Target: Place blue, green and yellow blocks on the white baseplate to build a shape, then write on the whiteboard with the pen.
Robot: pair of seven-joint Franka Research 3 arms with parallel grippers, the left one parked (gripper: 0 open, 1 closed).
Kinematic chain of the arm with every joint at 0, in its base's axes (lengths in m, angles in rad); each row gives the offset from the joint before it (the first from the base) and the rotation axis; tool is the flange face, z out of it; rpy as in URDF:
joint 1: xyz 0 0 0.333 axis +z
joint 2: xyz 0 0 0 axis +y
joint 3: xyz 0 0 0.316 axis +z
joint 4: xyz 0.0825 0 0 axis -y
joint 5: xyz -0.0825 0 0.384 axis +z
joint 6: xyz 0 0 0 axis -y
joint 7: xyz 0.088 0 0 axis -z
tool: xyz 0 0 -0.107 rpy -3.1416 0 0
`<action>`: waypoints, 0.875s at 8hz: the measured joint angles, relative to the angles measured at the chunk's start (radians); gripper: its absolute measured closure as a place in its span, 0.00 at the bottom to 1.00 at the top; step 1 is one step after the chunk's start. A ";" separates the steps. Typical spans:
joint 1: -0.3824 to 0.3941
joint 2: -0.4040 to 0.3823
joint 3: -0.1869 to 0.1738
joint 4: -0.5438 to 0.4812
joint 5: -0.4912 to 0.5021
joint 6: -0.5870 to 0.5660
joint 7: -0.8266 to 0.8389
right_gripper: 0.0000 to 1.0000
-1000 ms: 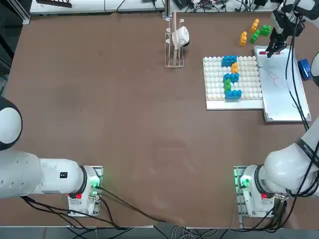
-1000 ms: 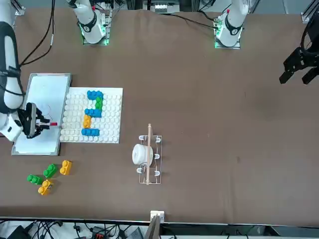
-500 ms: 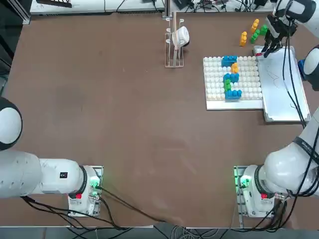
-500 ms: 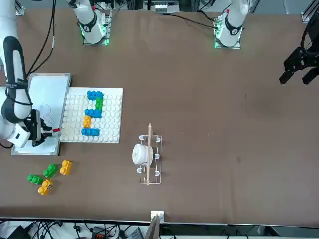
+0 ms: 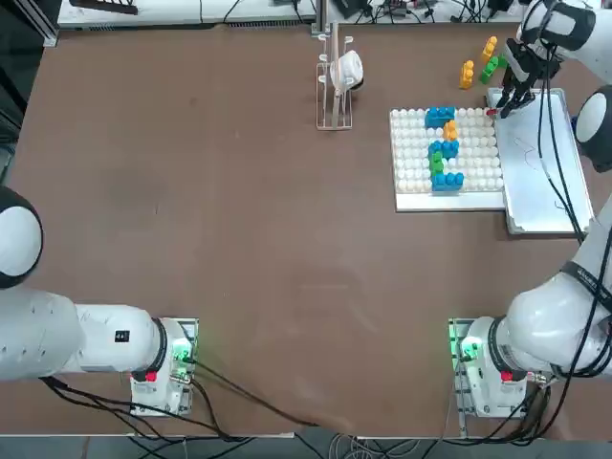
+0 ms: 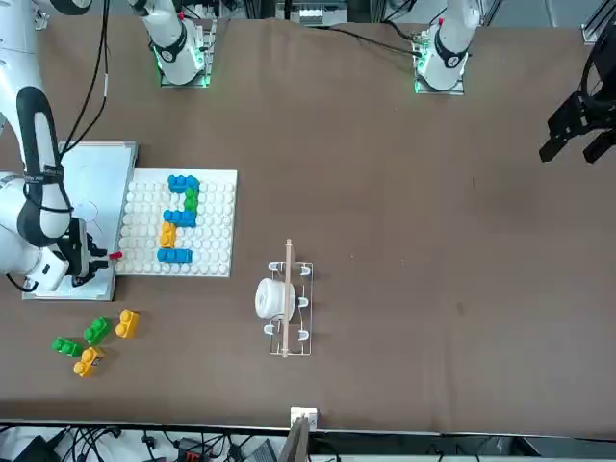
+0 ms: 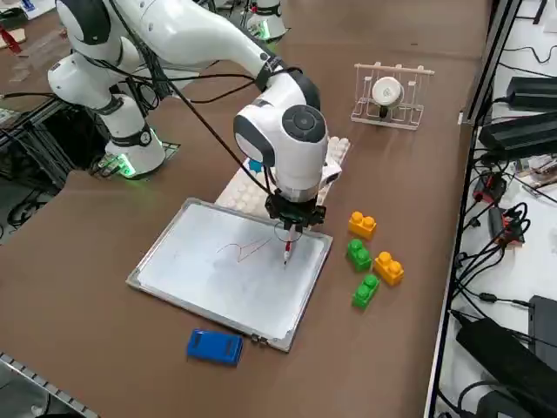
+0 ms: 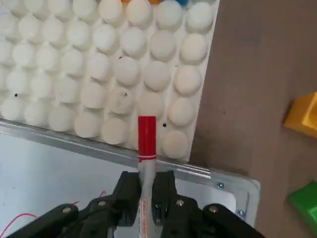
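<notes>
My right gripper (image 7: 290, 228) is shut on the pen (image 8: 146, 139), a pale marker with a red end, held at a slight slant over the whiteboard (image 7: 226, 270) near its far corner beside the white baseplate (image 5: 411, 163). Thin red lines (image 7: 248, 250) mark the board. In the wrist view the gripper (image 8: 146, 181) clamps the barrel, and the red end points at the white baseplate (image 8: 74, 64). An S-like shape (image 5: 443, 148) of blue, green and yellow blocks stands on the plate. Loose yellow (image 7: 363, 225) and green (image 7: 359, 253) blocks lie on the table beyond the board.
A blue eraser (image 7: 214, 346) lies by the whiteboard's outer edge. A small wire rack holding a white round object (image 5: 337, 81) stands left of the baseplate. The table's right edge, with cables beyond it, runs close to the loose blocks.
My right gripper has lowered the pen toward the whiteboard near its far corner next to the baseplate. The blocks and the shape have not moved.
</notes>
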 joint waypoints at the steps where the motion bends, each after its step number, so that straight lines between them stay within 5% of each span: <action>1: 0.000 0.005 0.000 0.001 0.001 0.002 0.000 0.82; 5: -0.002 0.016 0.000 0.003 0.006 0.021 0.000 0.81; 7: -0.003 0.027 -0.001 0.019 0.009 0.025 0.000 0.73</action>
